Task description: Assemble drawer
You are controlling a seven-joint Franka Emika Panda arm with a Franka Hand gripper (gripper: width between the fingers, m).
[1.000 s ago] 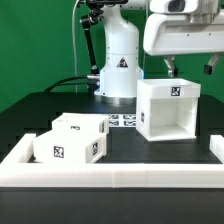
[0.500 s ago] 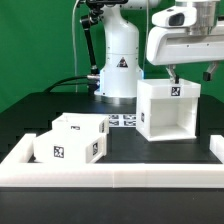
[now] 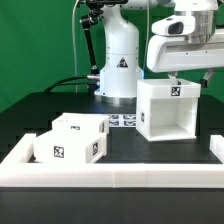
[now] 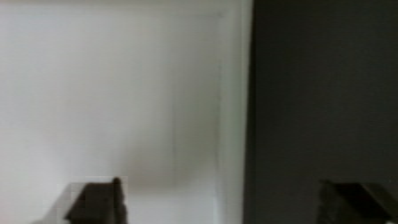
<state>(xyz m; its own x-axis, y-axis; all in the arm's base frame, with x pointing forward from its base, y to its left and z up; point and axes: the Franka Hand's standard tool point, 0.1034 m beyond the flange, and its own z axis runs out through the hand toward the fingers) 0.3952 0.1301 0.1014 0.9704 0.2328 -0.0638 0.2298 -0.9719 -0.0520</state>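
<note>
The large white cube-shaped housing (image 3: 168,110) stands on the black table at the exterior view's right, its open side facing the camera and a tag on its top front. Two smaller white box trays (image 3: 70,148) (image 3: 84,127) sit together at the exterior view's left, tags showing. My gripper (image 3: 188,76) straddles the edge of the housing's top, open and empty. In the wrist view my gripper (image 4: 228,205) shows two dark fingertips (image 4: 98,202) set wide apart. One is over a white surface of the housing (image 4: 125,90), the other over a dark area beside its edge.
The marker board (image 3: 122,121) lies flat between the trays and the housing. A long low white wall (image 3: 110,178) edges the table's front and sides. The white robot base (image 3: 120,60) stands behind, before a green backdrop.
My gripper has come down, now astride the edge of the housing's top. The housing and trays have not moved.
</note>
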